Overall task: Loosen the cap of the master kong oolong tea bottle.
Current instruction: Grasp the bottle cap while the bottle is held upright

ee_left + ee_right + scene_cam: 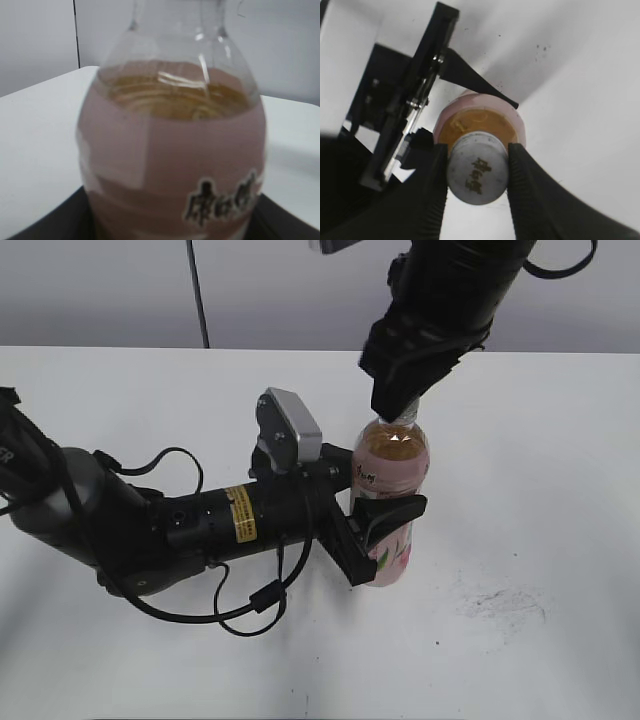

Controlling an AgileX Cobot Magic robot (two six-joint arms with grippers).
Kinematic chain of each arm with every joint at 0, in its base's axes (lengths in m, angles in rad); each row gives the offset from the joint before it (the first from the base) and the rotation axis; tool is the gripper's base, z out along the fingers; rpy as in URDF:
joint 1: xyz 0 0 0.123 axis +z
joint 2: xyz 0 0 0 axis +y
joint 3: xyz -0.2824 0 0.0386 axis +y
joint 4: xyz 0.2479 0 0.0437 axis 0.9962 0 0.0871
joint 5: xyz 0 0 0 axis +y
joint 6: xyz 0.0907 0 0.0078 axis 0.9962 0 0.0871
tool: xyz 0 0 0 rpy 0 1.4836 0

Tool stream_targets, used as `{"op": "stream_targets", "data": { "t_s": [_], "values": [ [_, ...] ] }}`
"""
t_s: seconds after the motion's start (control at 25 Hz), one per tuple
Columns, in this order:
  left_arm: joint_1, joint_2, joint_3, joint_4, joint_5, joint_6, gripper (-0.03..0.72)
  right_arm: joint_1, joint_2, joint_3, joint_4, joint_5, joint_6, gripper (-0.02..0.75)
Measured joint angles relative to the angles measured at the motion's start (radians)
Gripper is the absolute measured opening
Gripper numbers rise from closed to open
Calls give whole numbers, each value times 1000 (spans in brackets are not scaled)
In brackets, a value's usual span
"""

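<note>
My left gripper [385, 525] clamps the master kong oolong tea bottle [391, 502] upright mid-table [540, 500], pink label, black Chinese characters. At 12 o'clock, my right gripper [477, 172] pinches the cap [477, 167]; only right wrist view shows its marked top. Left wrist view: amber tea.

Bright even light, soft shadows; the bottle [172, 150] is blurred, its shoulder glaring.
</note>
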Motion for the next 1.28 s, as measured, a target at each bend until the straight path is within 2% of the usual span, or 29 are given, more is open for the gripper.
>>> {"op": "stream_targets", "data": {
  "t_s": [0.16, 0.24, 0.48, 0.52, 0.64, 0.72, 0.84, 1.12, 1.28],
  "values": [
    [0, 0, 0, 0, 0, 1, 389, 0, -1, 0, -3, 1, -542, 272],
    [0, 0, 0, 0, 0, 1, 389, 0, -1, 0, -3, 2, -667, 272],
    [0, 0, 0, 1, 0, 4, 389, 0, -2, 0, 0, 2, -741, 277],
    [0, 0, 0, 1, 0, 4, 389, 0, -2, 0, 0, 2, -741, 298],
    [0, 0, 0, 0, 0, 1, 388, 0, -2, 0, 15, 0, -724, 429],
    [0, 0, 0, 0, 0, 0, 389, 0, -4, -6, 34, 0, -656, 510],
    [0, 0, 0, 0, 0, 0, 389, 0, -5, -47, 63, 0, -440, 555],
    [0, 0, 0, 0, 0, 0, 389, 0, -6, -117, 53, 0, 513, 565],
    [0, 0, 0, 0, 0, 0, 389, 0, 1, -116, 2, 0, 724, 530]
  ]
}}
